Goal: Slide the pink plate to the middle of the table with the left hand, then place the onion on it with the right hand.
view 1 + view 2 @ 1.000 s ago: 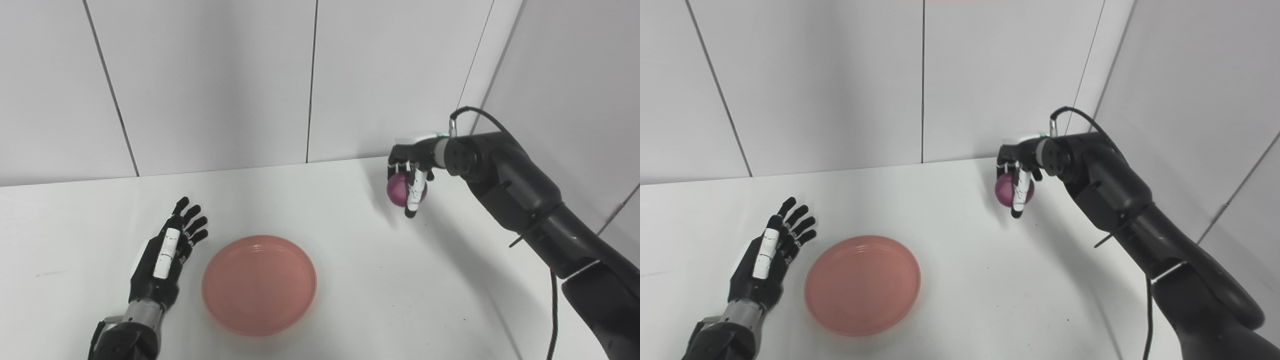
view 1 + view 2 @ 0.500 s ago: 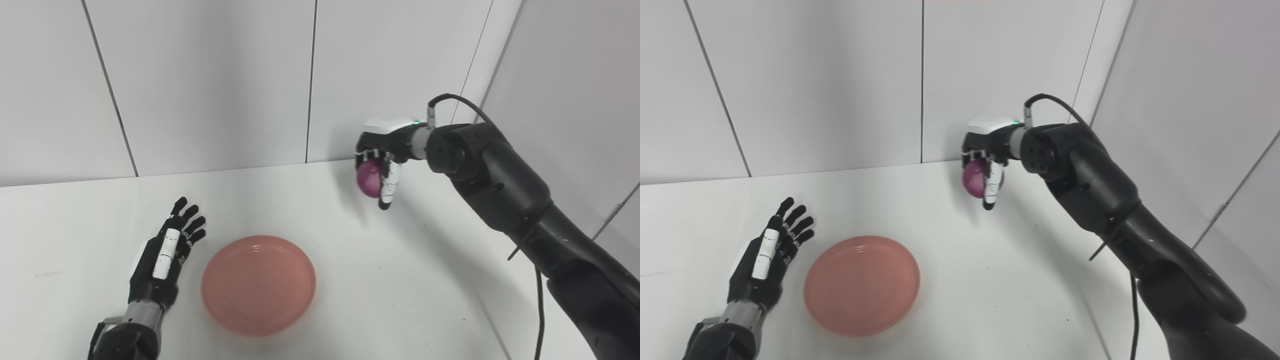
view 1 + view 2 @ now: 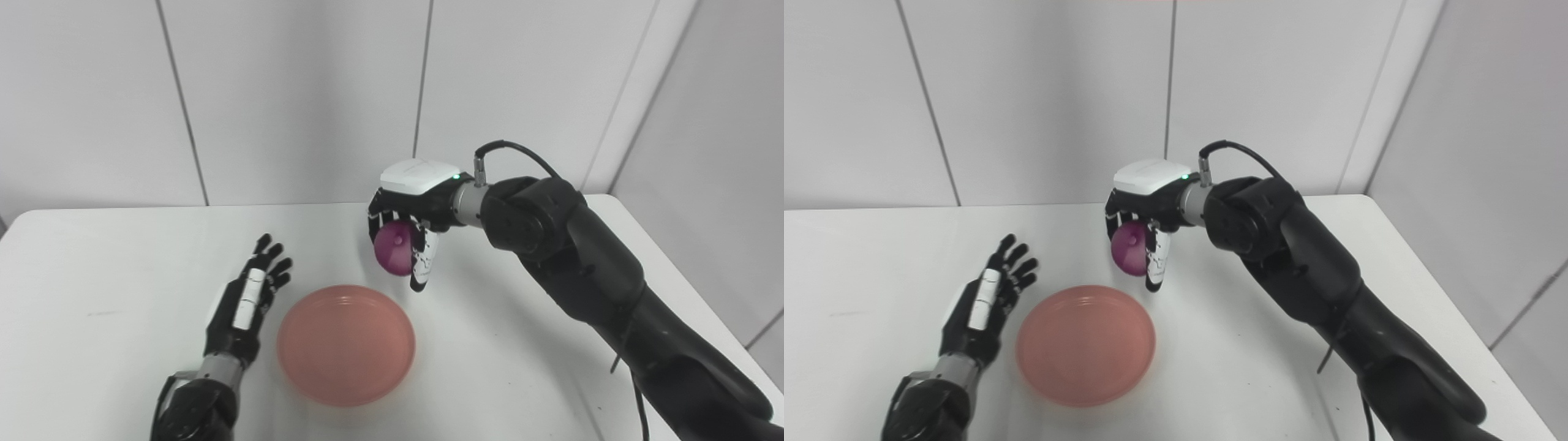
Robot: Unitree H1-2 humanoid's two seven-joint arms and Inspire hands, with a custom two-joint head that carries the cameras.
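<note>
Left eye view: right hand [image 3: 407, 211] grasping onion [image 3: 393, 247], above plate [image 3: 346, 343] rim.

- The onion [image 3: 394, 247], gripped by the right hand [image 3: 409, 211], has been carried leftward from the table's far right side and is now held in the air just beyond the far right rim of the pink plate [image 3: 346, 344].
- The camera view has been shifted, so the whole scene sits further right.

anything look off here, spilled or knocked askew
Nothing stands out. The plate sits flat and empty on the table, the right robot hand holds the onion above the plate's far edge, and the left robot hand rests open beside it.
</note>
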